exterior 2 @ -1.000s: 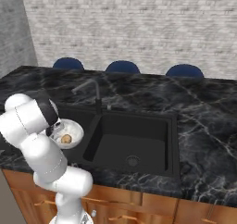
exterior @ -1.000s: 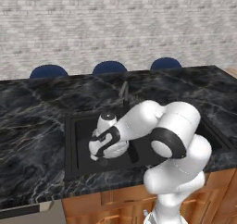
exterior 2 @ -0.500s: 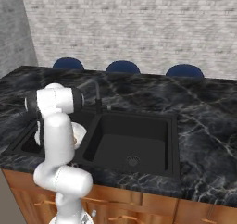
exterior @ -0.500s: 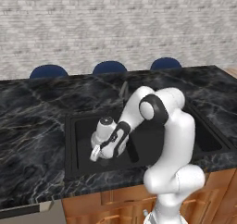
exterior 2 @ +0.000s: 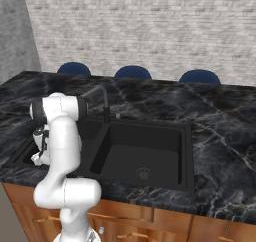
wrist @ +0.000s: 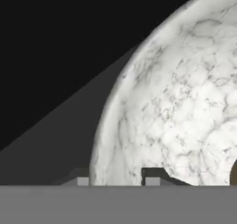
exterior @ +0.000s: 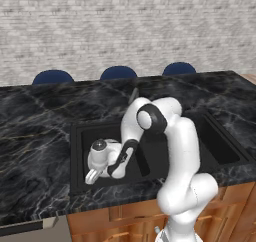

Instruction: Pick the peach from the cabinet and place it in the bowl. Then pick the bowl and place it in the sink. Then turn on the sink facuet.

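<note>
My gripper point(exterior: 91, 175) reaches down into the left basin of the black sink point(exterior: 80, 134), low against its floor. In the hand view the bowl point(wrist: 180, 107) lies close up, showing its whitish marbled inside. Its rim runs between my two fingertips point(wrist: 152, 175), with a gap beside it, so the gripper point(wrist: 118, 179) stands open astride the rim. A brownish sliver of the peach point(wrist: 234, 172) shows inside the bowl at the right edge. The slim dark sink facuet point(exterior 2: 105, 102) rises behind the divider between the basins. The cabinet is in view.
Dark veined marble counter point(exterior: 35, 126) surrounds the sink point(exterior 2: 145, 153). The right basin has a drain point(exterior 2: 143, 173). Three blue chair backs point(exterior: 118, 72) stand behind the counter. Wooden cupboards point(exterior 2: 165, 223) sit below.
The arm has unfolded and the hand has sunk lower and to the left in the left basin. The jaws have parted from the bowl's rim.
</note>
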